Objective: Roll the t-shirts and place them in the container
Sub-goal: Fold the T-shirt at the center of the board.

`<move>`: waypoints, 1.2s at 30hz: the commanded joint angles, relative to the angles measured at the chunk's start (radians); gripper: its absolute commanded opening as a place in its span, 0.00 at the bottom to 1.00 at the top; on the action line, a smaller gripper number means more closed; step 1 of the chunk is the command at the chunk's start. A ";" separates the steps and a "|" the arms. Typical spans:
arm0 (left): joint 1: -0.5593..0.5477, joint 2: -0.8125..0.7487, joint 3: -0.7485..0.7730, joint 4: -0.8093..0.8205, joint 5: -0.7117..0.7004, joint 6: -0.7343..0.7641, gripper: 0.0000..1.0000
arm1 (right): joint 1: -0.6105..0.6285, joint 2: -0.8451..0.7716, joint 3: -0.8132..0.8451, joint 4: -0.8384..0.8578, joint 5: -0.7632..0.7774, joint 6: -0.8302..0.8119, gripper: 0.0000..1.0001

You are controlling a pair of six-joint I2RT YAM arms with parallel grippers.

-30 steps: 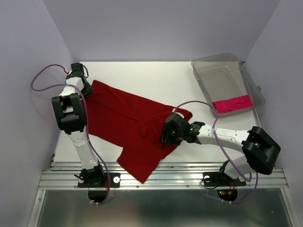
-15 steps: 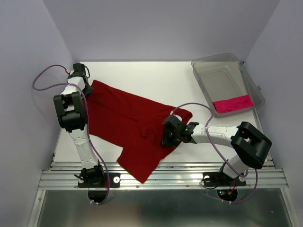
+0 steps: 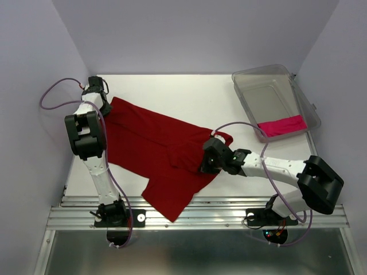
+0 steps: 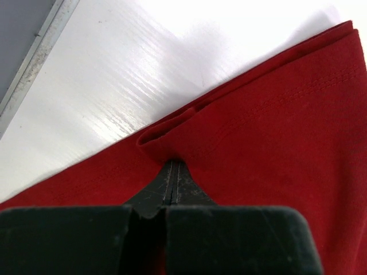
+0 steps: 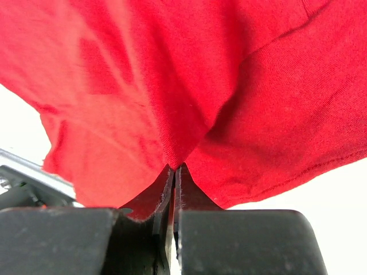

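We log the right gripper [image 5: 175,167], pinched tight on a tuck of the dark red t-shirt [image 3: 149,143], drawn back a touch toward its own base in the last half second; the cloth barely follows, so we judge this is straightening and the rolling has not begun. The left gripper [image 4: 173,167] is clamped on a folded, double-stitched hem, and the soft matte knit lies rumpled between the two grippers on the glossy white table [image 3: 172,91]. The magenta-pink t-shirt [image 3: 281,125] lies flat in the clear plastic bin [image 3: 252,80], well beyond the right gripper.

Bright overhead light casts soft shadows, glare streaks the surface [image 4: 132,74] in the left wrist view, and the red shirt [image 5: 114,86] blurs in the right wrist view.
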 commanded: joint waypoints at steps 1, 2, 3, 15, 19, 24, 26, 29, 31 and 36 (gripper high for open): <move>0.004 -0.024 0.057 -0.025 -0.035 0.017 0.00 | 0.009 -0.063 0.002 -0.010 0.032 -0.035 0.01; 0.003 -0.029 0.059 -0.027 -0.042 0.020 0.00 | 0.009 -0.084 0.006 -0.019 0.031 -0.045 0.01; 0.003 -0.031 0.061 -0.030 -0.044 0.019 0.00 | 0.009 -0.095 0.009 -0.043 0.031 -0.060 0.01; 0.003 -0.034 0.079 -0.048 -0.062 0.017 0.00 | 0.009 -0.192 0.015 -0.159 0.028 -0.120 0.01; 0.004 -0.018 0.084 -0.064 -0.045 0.020 0.25 | 0.009 -0.172 0.015 -0.156 0.028 -0.115 0.01; 0.003 -0.025 0.031 -0.030 -0.044 0.022 0.61 | 0.009 -0.166 0.011 -0.142 0.020 -0.108 0.01; 0.003 -0.015 0.033 -0.027 -0.036 0.020 0.61 | 0.009 -0.166 0.008 -0.139 0.019 -0.106 0.01; 0.003 -0.020 0.021 0.004 -0.018 0.022 0.61 | 0.009 -0.163 0.008 -0.137 0.016 -0.106 0.01; 0.003 -0.020 0.018 0.025 -0.012 0.020 0.61 | 0.009 -0.161 0.008 -0.137 0.014 -0.106 0.01; 0.001 0.041 0.071 0.010 -0.009 0.029 0.62 | 0.009 -0.150 0.014 -0.133 0.011 -0.109 0.01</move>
